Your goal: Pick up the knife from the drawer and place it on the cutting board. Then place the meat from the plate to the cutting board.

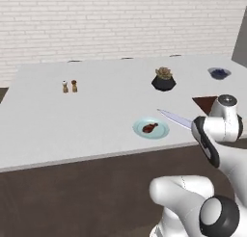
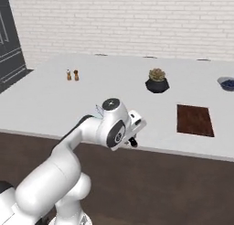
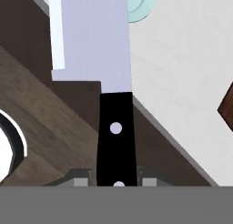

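Big pale grey counter (image 1: 96, 111) with a dark brown front, white brick wall (image 1: 120, 24) behind it. Dotted around the top: two little shakers (image 1: 69, 86) toward 10 o'clock in the left base view, a black pot with a plant (image 1: 163, 79) near 1 o'clock, and a small bowl of dark berries (image 1: 219, 73) further out at 2.

Gripper (image 3: 116, 180) pinching the knife (image 3: 102, 59) by its black handle, jaws clamped tight on either side of it at 6 o'clock in the hand view. Silver blade running straight out from there toward 12, with the tip cropped by the frame. From the left base view, blade poking out of the hand toward 10 o'clock, hanging over the counter.

Plate (image 1: 151, 128) sitting just below the blade tip in the left base view, with the meat (image 1: 150, 128) on it. Cutting board (image 2: 195, 120) flat on the counter, off at 3 o'clock from the gripper in the right base view, well apart from the knife.
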Motion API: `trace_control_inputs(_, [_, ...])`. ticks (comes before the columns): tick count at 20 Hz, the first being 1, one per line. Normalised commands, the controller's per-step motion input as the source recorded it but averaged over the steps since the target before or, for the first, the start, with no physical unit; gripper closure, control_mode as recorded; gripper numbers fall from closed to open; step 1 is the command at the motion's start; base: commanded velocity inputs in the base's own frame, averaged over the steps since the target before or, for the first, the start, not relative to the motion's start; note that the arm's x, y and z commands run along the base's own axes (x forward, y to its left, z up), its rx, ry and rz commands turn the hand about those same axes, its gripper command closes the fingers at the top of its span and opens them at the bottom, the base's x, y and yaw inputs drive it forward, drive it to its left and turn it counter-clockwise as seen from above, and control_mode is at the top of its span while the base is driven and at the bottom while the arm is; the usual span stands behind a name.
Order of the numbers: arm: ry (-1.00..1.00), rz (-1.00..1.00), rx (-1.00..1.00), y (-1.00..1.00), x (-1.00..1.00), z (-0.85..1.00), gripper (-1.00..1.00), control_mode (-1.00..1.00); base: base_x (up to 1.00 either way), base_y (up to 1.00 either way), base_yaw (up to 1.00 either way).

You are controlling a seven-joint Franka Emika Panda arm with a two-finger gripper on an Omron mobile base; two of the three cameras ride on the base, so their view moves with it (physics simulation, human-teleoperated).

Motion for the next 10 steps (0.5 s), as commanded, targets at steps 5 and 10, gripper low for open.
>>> trace_control_inputs(5, [0.0,0.0,0.0,0.0,0.0,0.0,1.0,1.0,0.24,-0.66,0.13])
trace_control_inputs(10, [0.0,0.0,0.0,0.0,0.0,0.0,1.0,1.0,0.19,-0.82,0.19])
